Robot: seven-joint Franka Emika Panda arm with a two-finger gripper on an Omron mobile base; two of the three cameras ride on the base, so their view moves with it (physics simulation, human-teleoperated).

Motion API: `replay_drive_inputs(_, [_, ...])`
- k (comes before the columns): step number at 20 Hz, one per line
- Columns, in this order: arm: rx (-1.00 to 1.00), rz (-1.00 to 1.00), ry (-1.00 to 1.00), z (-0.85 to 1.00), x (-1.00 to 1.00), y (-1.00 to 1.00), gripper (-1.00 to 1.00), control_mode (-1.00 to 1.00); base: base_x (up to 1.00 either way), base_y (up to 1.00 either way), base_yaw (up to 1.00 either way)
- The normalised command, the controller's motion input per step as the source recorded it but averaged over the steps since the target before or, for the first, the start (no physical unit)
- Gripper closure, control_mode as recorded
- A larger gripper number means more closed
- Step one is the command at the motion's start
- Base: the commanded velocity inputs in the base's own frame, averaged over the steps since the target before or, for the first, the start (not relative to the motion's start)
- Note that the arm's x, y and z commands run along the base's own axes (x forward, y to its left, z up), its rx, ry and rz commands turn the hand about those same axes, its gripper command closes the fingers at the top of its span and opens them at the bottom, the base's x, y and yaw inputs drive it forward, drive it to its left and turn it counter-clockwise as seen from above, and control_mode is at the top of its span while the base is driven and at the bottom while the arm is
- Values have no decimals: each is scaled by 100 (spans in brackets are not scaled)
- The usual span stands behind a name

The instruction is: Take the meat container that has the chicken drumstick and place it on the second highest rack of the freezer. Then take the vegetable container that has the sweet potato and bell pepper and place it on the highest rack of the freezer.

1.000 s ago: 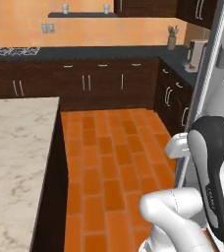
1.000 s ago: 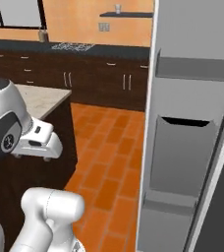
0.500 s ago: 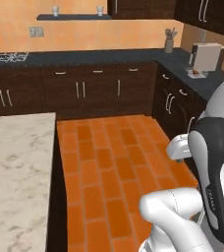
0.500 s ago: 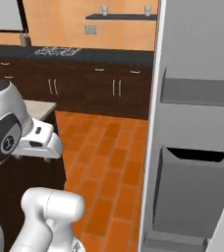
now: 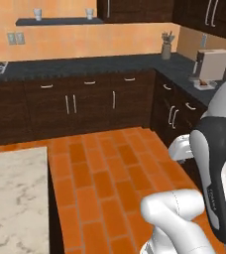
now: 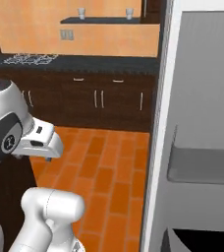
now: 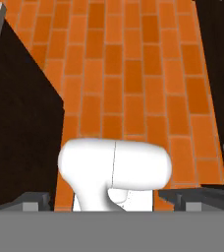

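My tool (image 7: 114, 199) is released, jaws wide, grasping nothing, pointed down at the orange brick floor (image 7: 133, 83). Nearest me on the left is the marble worktop (image 5: 13, 198); no meat container on the part I see. On my right stands the freezer (image 6: 202, 123), grey, its door edge close to me; one grey ledge shows and a dark recess below it, racks hidden. Step in hand looks like driving to find the drumstick container: keep the arm tucked, clear of the freezer edge and the worktop corner. Beyond lie dark cabinets (image 5: 90, 99).
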Motion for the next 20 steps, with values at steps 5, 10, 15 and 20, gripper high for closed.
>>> replay_drive_inputs(5, [0, 0, 0, 0, 0, 0, -100, 100, 100, 30, -22])
replay_drive_inputs(10, [0, 0, 0, 0, 0, 0, -100, 100, 100, 11, -17])
replay_drive_inputs(15, [0, 0, 0, 0, 0, 0, -100, 100, 100, -5, -5])
replay_drive_inputs(20, [0, 0, 0, 0, 0, 0, -100, 100, 100, -9, 0])
